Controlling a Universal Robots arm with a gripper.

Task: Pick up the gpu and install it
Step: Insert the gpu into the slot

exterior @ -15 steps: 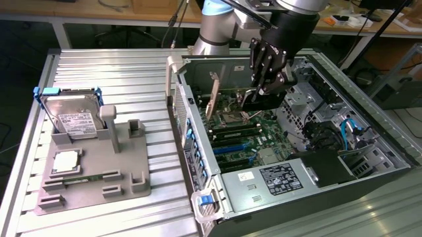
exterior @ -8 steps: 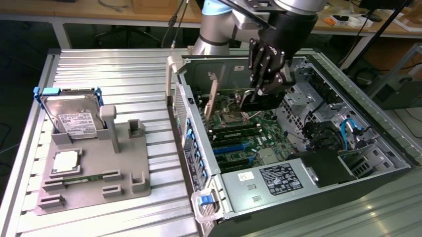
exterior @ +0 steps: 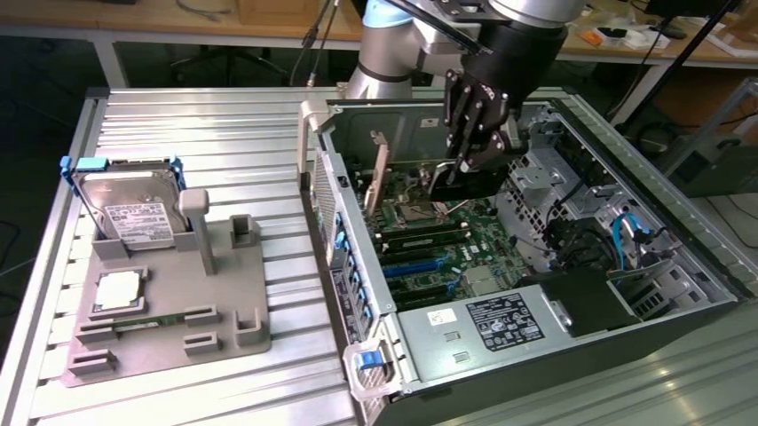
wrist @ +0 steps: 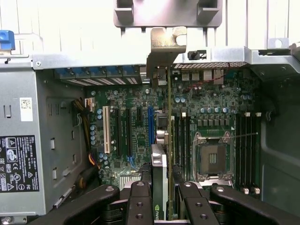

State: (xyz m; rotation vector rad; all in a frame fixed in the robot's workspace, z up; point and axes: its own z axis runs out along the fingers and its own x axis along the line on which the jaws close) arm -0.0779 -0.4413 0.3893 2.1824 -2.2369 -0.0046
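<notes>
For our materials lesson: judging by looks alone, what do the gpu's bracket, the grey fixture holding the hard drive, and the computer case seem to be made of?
The gpu bracket: seemingly bare metal, with a dull silver sheen and a folded tab. Grey fixture: probably plastic, possibly printed; matte, uniform grey, blocky moulded shapes. Computer case: likely sheet steel, light grey, with stamped holes and folded edges.

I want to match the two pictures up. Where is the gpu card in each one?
Exterior view: the gpu is held on edge over the open computer case, in the fingers of the gripper.
Wrist view: the gpu runs edge-on up the middle, between the fingers.
Shared landmark: the square processor socket.
</notes>
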